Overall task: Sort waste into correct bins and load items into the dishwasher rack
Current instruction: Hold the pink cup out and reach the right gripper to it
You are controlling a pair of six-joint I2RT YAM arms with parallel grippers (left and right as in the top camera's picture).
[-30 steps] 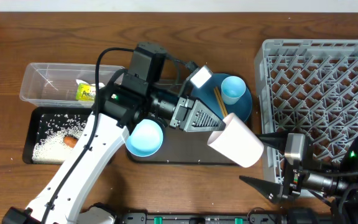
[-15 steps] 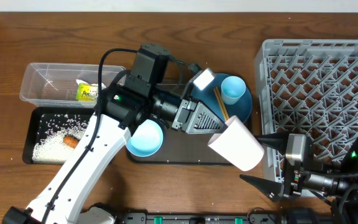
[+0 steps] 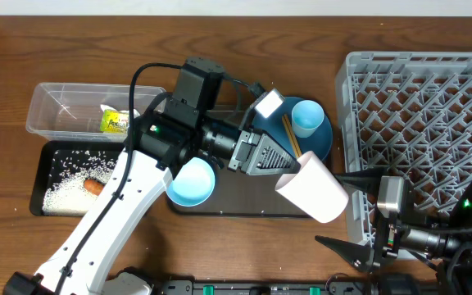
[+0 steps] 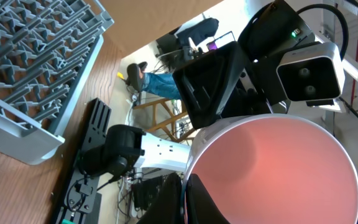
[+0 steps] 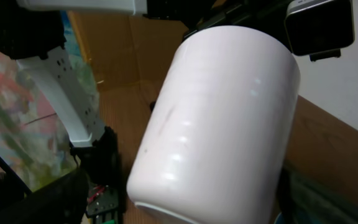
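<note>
Brown wood-grain surface (image 3: 220, 33) carries the dishwasher rack (image 3: 351, 98) at the right. Left end effector (image 3: 289, 168) grips the pinkish-white cup (image 3: 311, 190) by its rim, holding it tilted and aloft, just left of the rack. Right end effector (image 3: 327, 206) stands spread wide beside the cup. The room beyond is cluttered and indistinct.

Left arm (image 3: 97, 220) of white curved link and black blocky joint housings, left of the large square light-grey plastic rack (image 3: 465, 74), looped black cable (image 3: 138, 78), white square camera block (image 3: 266, 103), black right arm (image 3: 433, 239) with small green light (image 3: 466, 204), at the rack's corner
</note>
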